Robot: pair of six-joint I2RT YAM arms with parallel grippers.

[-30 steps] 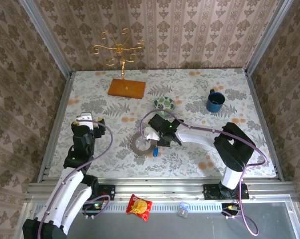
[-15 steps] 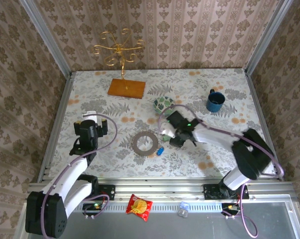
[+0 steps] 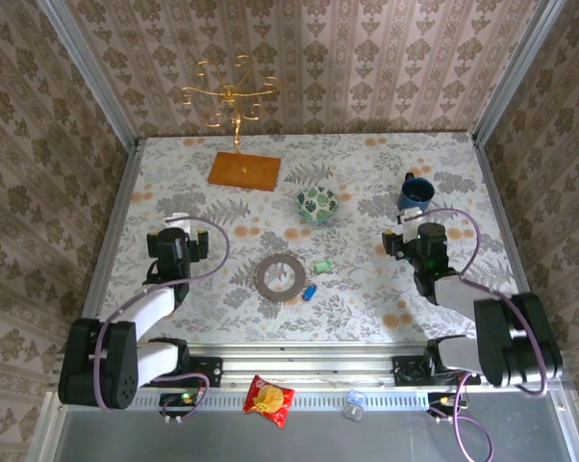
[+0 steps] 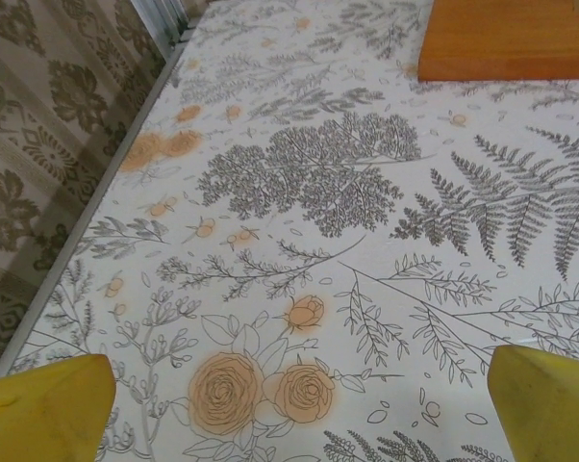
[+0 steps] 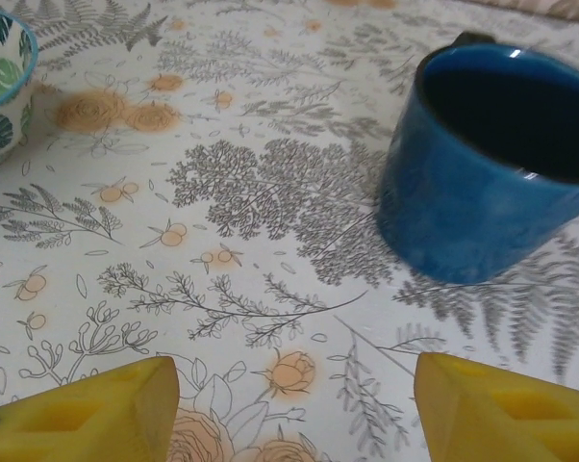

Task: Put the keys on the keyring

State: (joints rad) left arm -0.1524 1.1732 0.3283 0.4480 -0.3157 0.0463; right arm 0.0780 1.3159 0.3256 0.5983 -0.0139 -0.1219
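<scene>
Top view first: spotted the keyring (image 3: 279,276) lying flat in the middle of the counter (image 3: 366,164), with the green key (image 3: 320,266) near its right side and the blue key (image 3: 309,291) just beside its lower right, neither threaded on. Found the left end effector (image 3: 177,223) well off to the left and the right end effector (image 3: 405,234) over by the blue mug (image 3: 415,195), both well apart from the ring and keys.

Left wrist: saw yellow fingertips (image 4: 44,409) spread wide at the bottom corners, gripping nothing, above bare floral counter, with a wooden base (image 4: 516,38) up ahead.

Right wrist: same deal, fingertips (image 5: 88,414) wide apart and empty, facing the mug.

Reckoned those keys tiny, light, stiff and slippery on the metal, so best pinched by the plastic heads. Figured the ring thin, rigid and awkward to lift off flat, so better taken across the band at the rim.
</scene>
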